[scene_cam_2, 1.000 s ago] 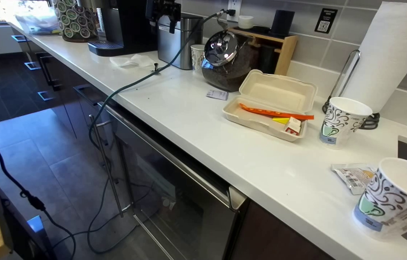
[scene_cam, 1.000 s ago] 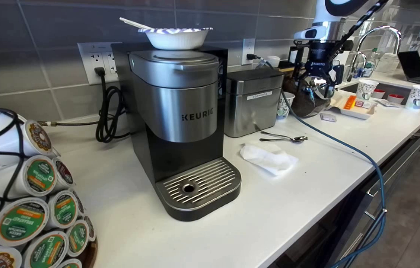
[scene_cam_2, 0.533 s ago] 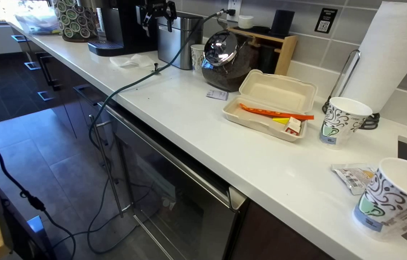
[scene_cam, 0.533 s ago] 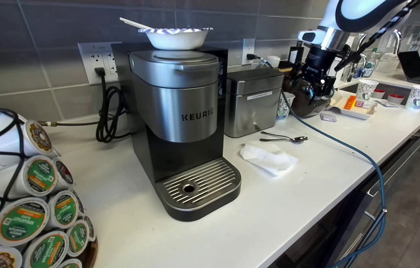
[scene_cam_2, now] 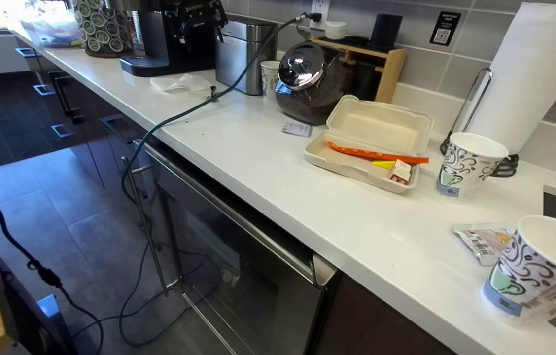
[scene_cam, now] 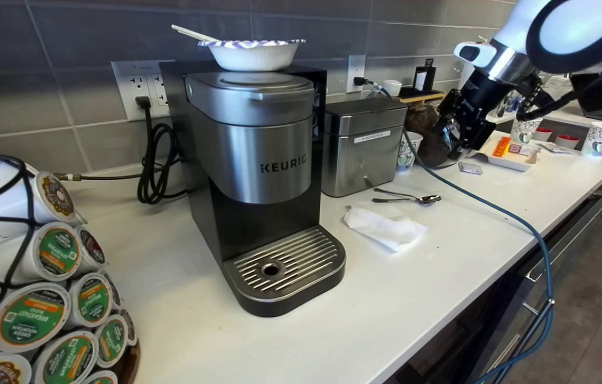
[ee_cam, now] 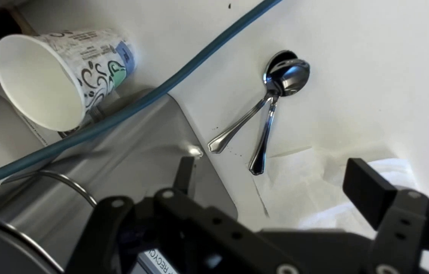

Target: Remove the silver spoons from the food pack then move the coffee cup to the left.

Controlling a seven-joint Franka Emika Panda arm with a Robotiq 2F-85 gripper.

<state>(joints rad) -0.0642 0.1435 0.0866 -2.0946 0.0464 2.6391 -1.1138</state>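
Observation:
Two crossed silver spoons (ee_cam: 292,78) lie on the counter, outside the food pack; they also show in an exterior view (scene_cam: 425,200). The food pack (scene_cam_2: 334,166), an open pale tray with an orange item inside, stands farther along the counter (scene_cam: 514,164). A patterned paper coffee cup (ee_cam: 104,66) stands beside the steel box, also in both exterior views (scene_cam: 408,154) (scene_cam_2: 270,79). More such cups (scene_cam_2: 463,170) stand near the sink. My gripper (ee_cam: 275,179) is open and empty, above the counter, its jaws apart near the spoon handles' ends. It is tilted in an exterior view (scene_cam: 461,140).
A steel box (scene_cam: 367,160) and the coffee machine (scene_cam: 258,160) stand along the wall. A blue cable (ee_cam: 184,74) crosses the counter between cup and spoons. A white napkin (scene_cam: 385,226) lies by the spoons. A dark glass jar (scene_cam_2: 307,98) stands beside the cup.
My gripper has tilted, and has shifted left in an exterior view. The arm has swung lower into view. The spoons, food pack and cups have not moved.

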